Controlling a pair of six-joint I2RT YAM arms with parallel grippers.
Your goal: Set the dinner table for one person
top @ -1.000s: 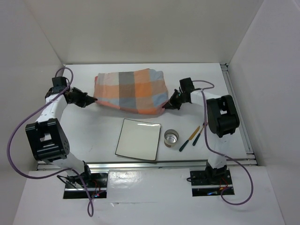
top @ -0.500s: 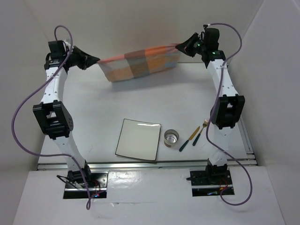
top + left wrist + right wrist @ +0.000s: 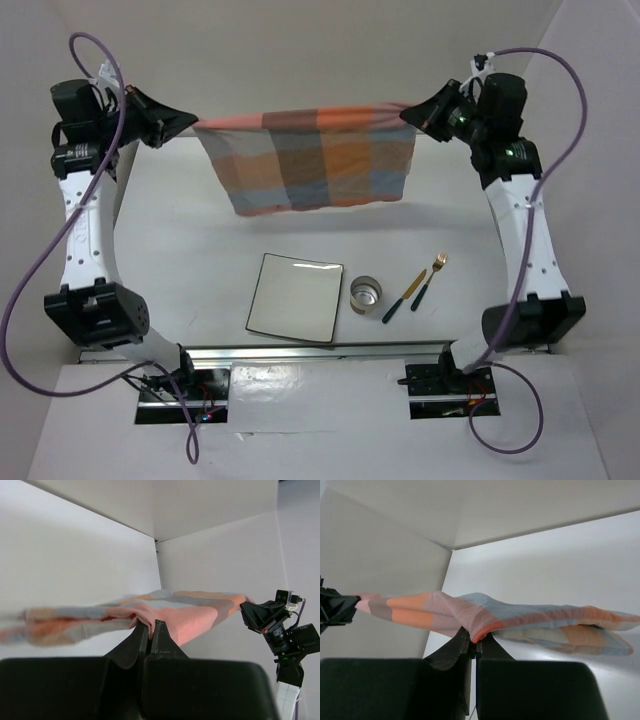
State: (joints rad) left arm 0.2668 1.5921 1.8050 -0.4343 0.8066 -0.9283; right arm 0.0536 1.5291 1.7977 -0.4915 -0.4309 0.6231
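Observation:
The orange, grey and blue checked cloth (image 3: pixel 312 158) hangs stretched in the air above the far part of the white dinner table (image 3: pixel 200 270). My left gripper (image 3: pixel 190 124) is shut on its left top corner, and my right gripper (image 3: pixel 408 113) is shut on its right top corner. In the left wrist view the black fingers (image 3: pixel 150 630) pinch a fold of the cloth (image 3: pixel 195 610). The right wrist view shows its fingers (image 3: pixel 472 641) clamped on the cloth (image 3: pixel 470 611) in the same way. Near the front lie a square white plate (image 3: pixel 295 298), a small glass (image 3: pixel 365 295), a knife (image 3: pixel 403 297) and a fork (image 3: pixel 428 280).
White walls close in the table on the left, back and right. A metal rail (image 3: pixel 320 350) runs along the near edge by the arm bases. Plate, glass and cutlery sit in the front middle and right of the table.
Both arms have risen and spread apart, lifting the cloth off the table and pulling it from lying mostly flat into a taut hanging sheet. Plate, glass and cutlery have not moved.

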